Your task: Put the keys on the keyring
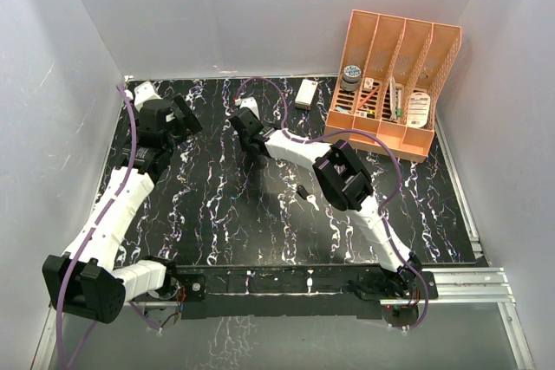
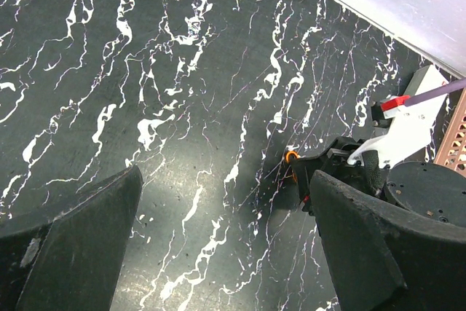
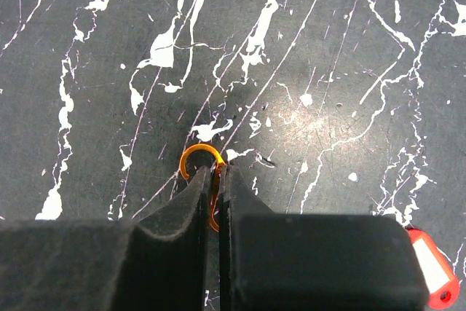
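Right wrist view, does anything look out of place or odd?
Nothing looks damaged or spilled. The right tool pinches the orange keyring, while the red-headed key lies apart at the lower right, not on the ring.

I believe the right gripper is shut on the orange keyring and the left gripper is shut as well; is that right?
Not quite. The left gripper is open, its fingers wide apart with nothing between them, as the left wrist view shows. The right gripper is indeed shut on the orange keyring.
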